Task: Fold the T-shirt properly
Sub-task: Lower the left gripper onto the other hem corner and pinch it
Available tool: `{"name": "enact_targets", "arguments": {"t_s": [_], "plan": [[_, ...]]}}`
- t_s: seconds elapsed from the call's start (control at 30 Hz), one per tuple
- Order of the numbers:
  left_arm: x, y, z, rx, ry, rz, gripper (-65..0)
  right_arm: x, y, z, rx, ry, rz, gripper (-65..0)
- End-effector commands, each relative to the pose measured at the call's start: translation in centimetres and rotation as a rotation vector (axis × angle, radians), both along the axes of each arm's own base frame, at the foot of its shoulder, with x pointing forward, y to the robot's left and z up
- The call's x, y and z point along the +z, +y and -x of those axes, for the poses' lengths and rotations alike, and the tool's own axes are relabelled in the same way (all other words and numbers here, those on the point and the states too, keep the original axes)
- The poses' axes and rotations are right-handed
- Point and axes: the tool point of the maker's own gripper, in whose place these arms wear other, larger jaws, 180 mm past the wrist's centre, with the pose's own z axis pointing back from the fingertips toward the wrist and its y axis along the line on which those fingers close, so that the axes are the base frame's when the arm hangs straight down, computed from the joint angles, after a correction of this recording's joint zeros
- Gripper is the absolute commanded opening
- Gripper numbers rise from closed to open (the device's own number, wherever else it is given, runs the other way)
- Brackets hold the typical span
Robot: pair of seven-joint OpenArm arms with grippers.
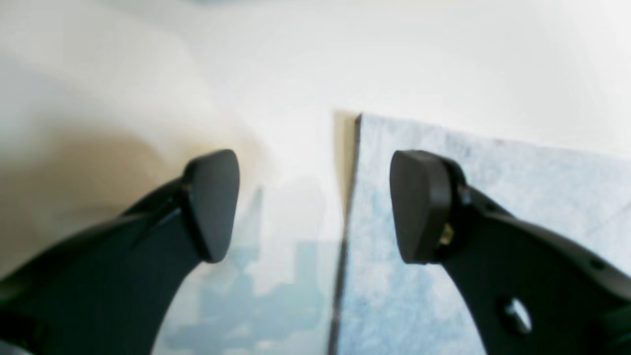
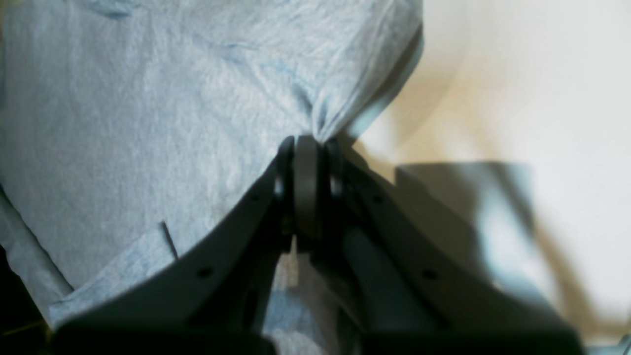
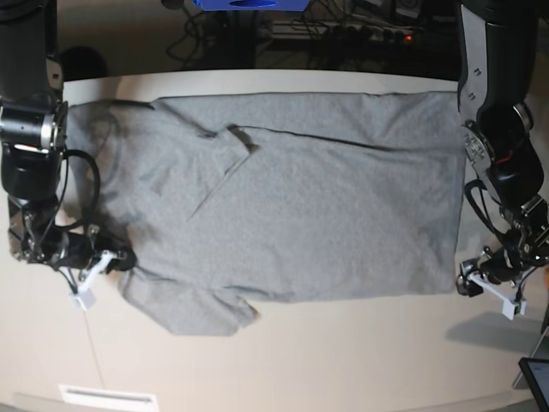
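Note:
The grey T-shirt (image 3: 300, 197) lies spread flat across the table, one sleeve hanging toward the front edge. My right gripper (image 3: 123, 259), at the left of the base view, is shut on a pinched fold of the T-shirt (image 2: 148, 98) at its edge; the right wrist view shows the cloth pulled into the closed right gripper (image 2: 308, 148). My left gripper (image 3: 465, 283) hovers at the shirt's front right corner. In the left wrist view the left gripper (image 1: 315, 207) stands open with nothing between its fingers, and the T-shirt (image 1: 517, 187) has its straight edge beneath the gap.
The cream table (image 3: 343, 360) has bare surface along its front edge and beside the shirt (image 1: 345, 59). A blue object (image 3: 249, 4) and cables sit behind the table. A white label (image 3: 107, 396) lies at the front left, a dark device (image 3: 536, 378) at the front right.

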Motion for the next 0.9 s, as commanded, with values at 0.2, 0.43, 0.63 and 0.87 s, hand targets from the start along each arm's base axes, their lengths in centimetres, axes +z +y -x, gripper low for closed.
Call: {"name": "enact_targets", "arguments": {"t_s": [0.2, 0.43, 0.63, 0.87], "plan": [[1.7, -0.6, -2.1, 0.015, -0.053, 0.082, -18.0, 0.3, -0.9, -0.1, 0.014, 0.013, 0.041, -64.1], [0.8, 1.0, -1.4, 0.119, -0.021, 0.066, -18.0, 0.2, -0.9, -0.1, 0.014, 0.016, 0.041, -64.1], [-1.0, 0.5, -0.5, 0.119, 0.023, 0.094, -18.1, 0.2, -0.8, 0.0, 0.015, 0.017, 0.042, -64.1], [-3.9, -0.7, 1.1, 0.111, 0.069, 0.104, -18.3, 0.1, -0.8, 0.1, 0.016, 0.02, 0.042, -64.1]]}}
